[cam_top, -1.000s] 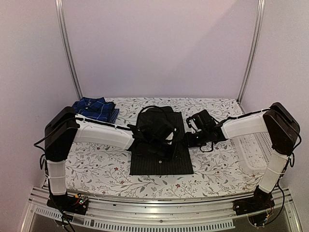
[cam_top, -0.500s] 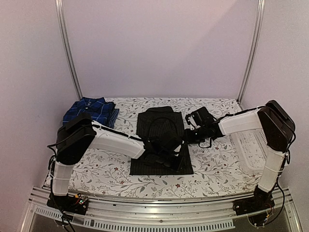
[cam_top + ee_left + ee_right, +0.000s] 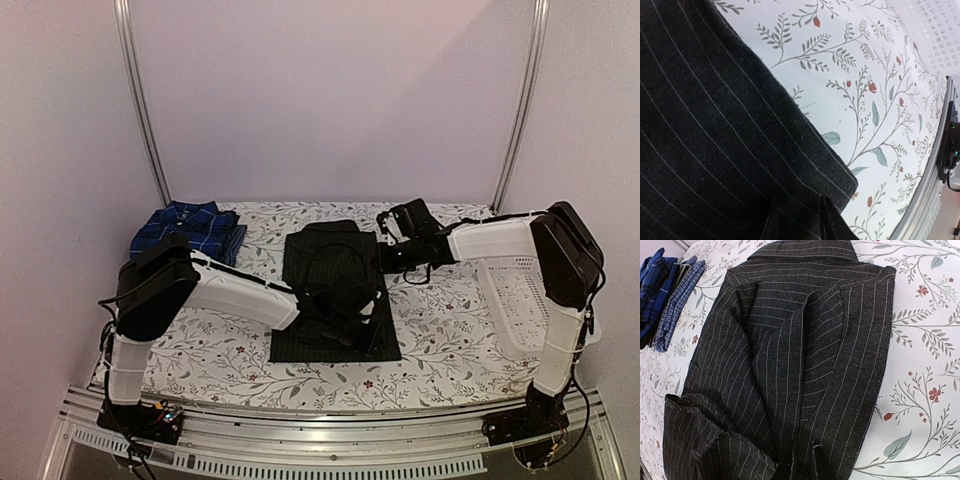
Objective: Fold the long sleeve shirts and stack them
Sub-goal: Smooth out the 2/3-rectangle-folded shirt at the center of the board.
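Along the near edge of the table (image 3: 450,345), the one with the flowery cloth, both arms are bolted down and reach inward. Just past that, smack in the middle, the black pinstripe shirt (image 3: 335,350) lies lengthwise, with its collar toward the far edge. The left claw (image 3: 799,222) is down on it, close to the shirt's near right corner. Its dark fingers (image 3: 772,220) sit a little apart with striped cloth between them, but honestly I can't tell if it's pinching or just resting there. Further back, the right claw (image 3: 800,465) is at the shirt's far right corner with its tips almost together above the cloth, and a ridge runs up the fabric from that spot. Over by the right edge there's a white mesh basket (image 3: 515,300) under the right arm. In the far left corner sits a folded pile of blue plaid shirts (image 3: 190,228), well apart from the black one.
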### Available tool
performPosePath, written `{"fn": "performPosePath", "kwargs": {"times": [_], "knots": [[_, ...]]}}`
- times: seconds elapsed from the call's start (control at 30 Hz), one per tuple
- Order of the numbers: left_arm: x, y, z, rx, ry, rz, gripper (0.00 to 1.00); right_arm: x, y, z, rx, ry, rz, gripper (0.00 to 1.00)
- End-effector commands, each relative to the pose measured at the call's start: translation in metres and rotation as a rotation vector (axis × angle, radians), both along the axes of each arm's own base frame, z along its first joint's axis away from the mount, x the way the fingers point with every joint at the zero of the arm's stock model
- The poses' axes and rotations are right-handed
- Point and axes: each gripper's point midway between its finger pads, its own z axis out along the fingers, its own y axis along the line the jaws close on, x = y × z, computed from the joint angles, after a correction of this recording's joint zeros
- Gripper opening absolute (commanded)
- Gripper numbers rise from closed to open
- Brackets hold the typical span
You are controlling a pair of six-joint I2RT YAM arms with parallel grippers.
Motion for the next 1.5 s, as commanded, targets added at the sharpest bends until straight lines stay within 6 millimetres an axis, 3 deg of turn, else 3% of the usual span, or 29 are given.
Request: {"fn": "performPosePath", "kwargs": {"times": [0.0,0.13,0.4,0.83,1.03,1.23,1.47], "knots": [[-0.017,0.012,-0.024,0.068,0.037,-0.026,0.29,0.000,-0.007,-0.003,-0.046,0.007,0.018,0.11],[-0.017,0.010,-0.023,0.062,0.041,-0.026,0.29,-0.017,-0.022,-0.007,-0.061,0.011,0.000,0.24],[-0.017,0.009,-0.022,0.056,0.048,-0.030,0.29,-0.041,-0.035,-0.016,-0.032,0.025,-0.016,0.26],[-0.018,0.010,-0.026,0.062,0.055,-0.029,0.29,-0.041,-0.016,-0.022,0.065,0.061,0.017,0.26],[-0.018,0.011,-0.027,0.062,0.058,-0.029,0.29,-0.046,-0.018,-0.032,0.079,0.093,-0.007,0.27],[-0.019,0.010,-0.028,0.061,0.062,-0.029,0.29,-0.047,-0.027,-0.042,0.060,0.117,-0.064,0.39],[-0.020,0.011,-0.030,0.064,0.066,-0.031,0.29,-0.051,-0.028,-0.039,0.096,0.120,-0.081,0.36]]}}
